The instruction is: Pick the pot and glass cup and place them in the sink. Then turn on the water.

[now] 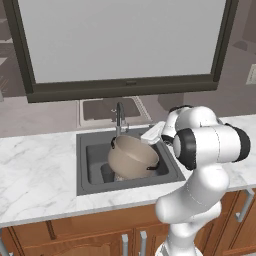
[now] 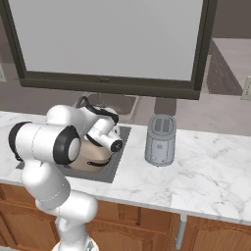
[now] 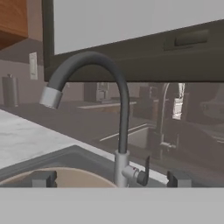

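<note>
The pot [image 1: 132, 156] sits tilted inside the sink [image 1: 90, 182], leaning toward the basin's right side with its pale interior facing up and right; one black handle shows at its lower right rim. A small dark shape beside the pot's left base may be the cup, but this cannot be told for sure. The end effector [image 3: 111, 178] is released, its two dark fingertips [image 3: 43, 178] spread wide and grasping nothing, hovering over the pot's rim and facing the faucet [image 3: 120, 131]. The faucet's lever sits low on its right side. A toaster [image 2: 160, 139] stands on the marble surface [image 2: 206, 171] right of the sink.
</note>
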Tool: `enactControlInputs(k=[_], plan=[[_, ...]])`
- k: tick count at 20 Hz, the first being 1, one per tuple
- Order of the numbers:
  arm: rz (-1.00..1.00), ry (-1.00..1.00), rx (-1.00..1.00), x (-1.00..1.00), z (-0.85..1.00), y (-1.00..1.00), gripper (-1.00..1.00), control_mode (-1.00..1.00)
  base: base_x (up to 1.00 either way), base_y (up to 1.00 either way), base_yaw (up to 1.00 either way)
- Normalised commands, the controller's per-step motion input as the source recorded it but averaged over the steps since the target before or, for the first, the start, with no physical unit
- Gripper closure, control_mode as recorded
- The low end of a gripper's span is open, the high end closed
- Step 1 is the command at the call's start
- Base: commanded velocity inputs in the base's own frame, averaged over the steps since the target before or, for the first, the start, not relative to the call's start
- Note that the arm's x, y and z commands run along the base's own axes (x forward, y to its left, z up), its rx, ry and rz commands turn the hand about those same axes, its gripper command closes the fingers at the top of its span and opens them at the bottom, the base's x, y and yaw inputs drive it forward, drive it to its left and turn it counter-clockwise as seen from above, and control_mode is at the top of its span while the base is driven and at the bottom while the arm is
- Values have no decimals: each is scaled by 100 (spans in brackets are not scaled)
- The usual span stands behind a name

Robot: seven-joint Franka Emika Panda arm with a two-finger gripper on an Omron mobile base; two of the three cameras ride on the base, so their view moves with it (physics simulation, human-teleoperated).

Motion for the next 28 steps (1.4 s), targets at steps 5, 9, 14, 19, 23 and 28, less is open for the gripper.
enactControlInputs(k=[5,9,14,19,23,28], plan=[[0,3,2,1,0,0,-100,-100,0,0,0],[0,1,1,8,-1,0,-100,-100,0,0,0],[0,0,0,13,-2,0,-100,-100,0,0,0],[0,0,0,11,-7,-1,-100,-100,0,0,0],[0,1,0,6,-5,0,-100,-100,0,0,0],[0,1,0,5,-2,0,-100,-100,0,0,0]])
